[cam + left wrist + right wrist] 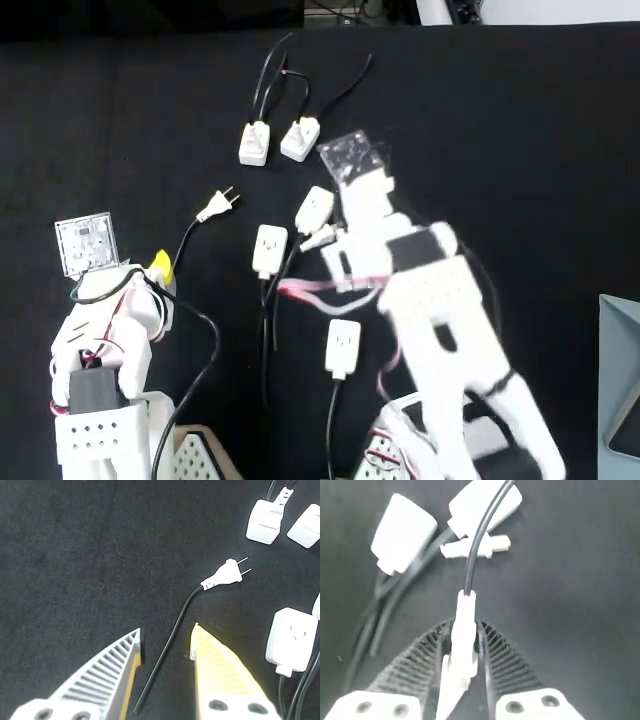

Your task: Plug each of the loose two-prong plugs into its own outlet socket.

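A loose white two-prong plug (217, 206) on a black cord lies on the black table left of centre. In the left wrist view this plug (225, 574) is ahead of my left gripper (166, 632), which is open with the cord running between its fingers. My left gripper (158, 268) sits at the lower left. My right gripper (465, 640) is shut on a second white plug (464, 625), whose black cord leads away past two white sockets (402, 532) (485, 505). From above, my right gripper (335, 245) is at the table's centre beside a socket (314, 208).
Other white outlet sockets lie around: two at the back (254, 143) (300, 138), one at the centre left (269, 250), one nearer the front (342, 347). Black cords trail between them. A grey bin (620, 380) stands at the right edge.
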Controlling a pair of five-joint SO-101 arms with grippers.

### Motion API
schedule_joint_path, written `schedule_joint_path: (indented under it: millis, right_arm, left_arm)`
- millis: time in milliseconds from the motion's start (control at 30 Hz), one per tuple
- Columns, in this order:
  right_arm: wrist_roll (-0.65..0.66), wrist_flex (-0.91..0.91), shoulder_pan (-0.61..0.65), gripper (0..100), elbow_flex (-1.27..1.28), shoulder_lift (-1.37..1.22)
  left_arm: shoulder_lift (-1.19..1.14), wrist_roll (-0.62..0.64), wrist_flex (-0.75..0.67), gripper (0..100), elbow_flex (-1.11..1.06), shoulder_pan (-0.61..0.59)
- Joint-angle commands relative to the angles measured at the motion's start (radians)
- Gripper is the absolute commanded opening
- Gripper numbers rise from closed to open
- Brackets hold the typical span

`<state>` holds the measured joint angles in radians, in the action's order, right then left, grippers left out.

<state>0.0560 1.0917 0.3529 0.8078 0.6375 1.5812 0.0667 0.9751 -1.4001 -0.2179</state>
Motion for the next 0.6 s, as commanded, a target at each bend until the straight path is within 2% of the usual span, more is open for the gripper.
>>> schedule_joint_path:
  millis: [0, 200, 567]
  right_arm:
    - [-0.058, -0.16, 0.049, 1.1, 0.088, 0.127]
    - [-0.087, -0.308, 0.077, 1.1, 0.208, 0.242]
    - [-0.087, -0.505, 0.226, 1.1, 0.357, 0.337]
  left_arm:
    - [0.009, 0.005, -0.006, 17, 0.007, -0.001]
    - [0.009, 0.009, -0.028, 17, 0.007, 0.008]
    - [0.009, 0.003, -0.19, 17, -0.039, 0.225]
